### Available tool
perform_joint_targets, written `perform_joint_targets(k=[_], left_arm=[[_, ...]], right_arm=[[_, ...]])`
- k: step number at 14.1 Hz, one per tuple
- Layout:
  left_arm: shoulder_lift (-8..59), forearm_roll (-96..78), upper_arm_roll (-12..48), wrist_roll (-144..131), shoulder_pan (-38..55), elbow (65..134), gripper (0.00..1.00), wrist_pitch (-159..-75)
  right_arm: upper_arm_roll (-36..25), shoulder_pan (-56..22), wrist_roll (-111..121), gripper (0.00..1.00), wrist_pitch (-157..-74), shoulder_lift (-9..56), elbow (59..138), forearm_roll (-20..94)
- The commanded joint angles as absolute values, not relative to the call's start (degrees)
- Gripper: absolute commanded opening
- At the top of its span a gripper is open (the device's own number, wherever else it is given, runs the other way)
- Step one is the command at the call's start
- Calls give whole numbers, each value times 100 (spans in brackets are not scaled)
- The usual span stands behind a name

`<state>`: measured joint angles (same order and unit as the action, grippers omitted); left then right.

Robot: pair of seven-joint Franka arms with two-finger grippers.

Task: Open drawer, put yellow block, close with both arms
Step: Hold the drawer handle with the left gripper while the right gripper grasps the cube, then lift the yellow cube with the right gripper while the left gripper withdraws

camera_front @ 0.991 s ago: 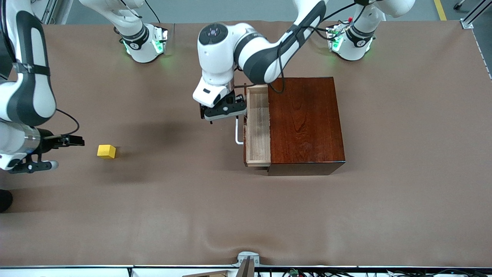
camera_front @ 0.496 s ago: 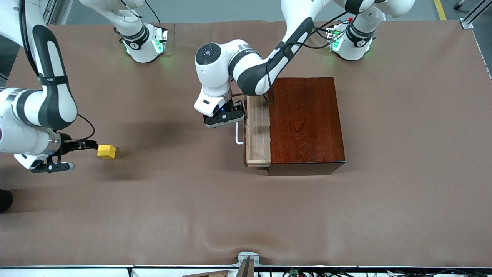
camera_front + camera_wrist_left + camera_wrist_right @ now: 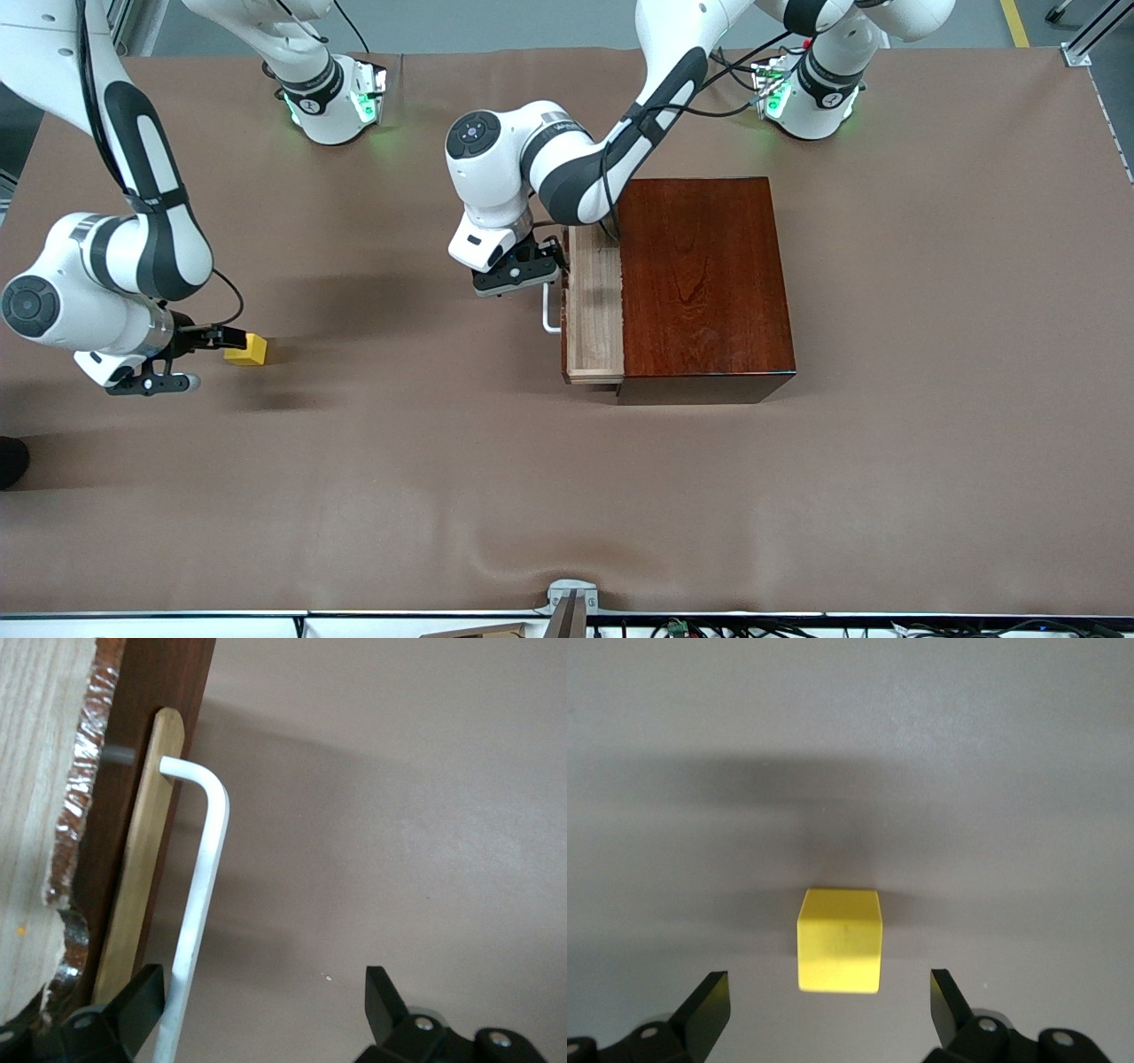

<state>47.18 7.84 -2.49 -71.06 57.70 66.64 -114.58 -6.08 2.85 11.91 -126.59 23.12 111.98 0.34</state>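
The drawer (image 3: 594, 301) stands partly pulled out of the dark wooden box (image 3: 704, 283); the left end effector (image 3: 266, 1014) straddles its white handle (image 3: 199, 904), fingers apart. Toward the right arm's end of the counter (image 3: 443, 478), the yellow block (image 3: 840, 940) sits just ahead of the right end effector (image 3: 831, 1010), whose fingers are spread wide.

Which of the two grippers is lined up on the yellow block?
The right gripper, fingers open, with the yellow block just ahead of them on the table. The left gripper, also open, is at the drawer by its white handle.
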Motion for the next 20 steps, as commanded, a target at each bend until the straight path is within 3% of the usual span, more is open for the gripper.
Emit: perform_joint_targets(k=[1, 8, 9, 12, 15, 16, 17, 18, 20], left_arm=[[4948, 791, -334, -7163, 5915, 6478, 100, -11610], [4983, 747, -272, -7189, 5933, 6100, 100, -11689], [5018, 747, -255, -7189, 5933, 6091, 100, -11689], [5027, 747, -237, -7198, 5941, 6082, 100, -11707], [4958, 738, -229, -7251, 5941, 6082, 100, -11707], [4905, 738, -237, -7251, 5941, 6082, 100, -11646], [4791, 738, -246, -7251, 5941, 6082, 100, -11524], [4633, 738, -255, -7251, 5924, 6082, 100, -11322], [4098, 738, -290, -7242, 5880, 6126, 100, -10944]], right_arm=[[-562, 325, 1143, 100, -12902, 2557, 11206, 105], [-554, 334, 1142, 100, -13105, 2733, 11417, 114], [-554, 334, 1143, 90, -13104, 2733, 11417, 114], [-554, 334, 1143, 43, -13078, 2733, 11408, 114], [-554, 360, 1195, 29, -13104, 2733, 11408, 114], [-554, 360, 1204, 20, -13113, 2733, 11408, 114], [-554, 360, 1222, 6, -13105, 2733, 11400, 106], [-554, 360, 1230, 0, -13104, 2725, 11391, 105], [-571, 334, 1405, 0, -13069, 2698, 11207, 18]])
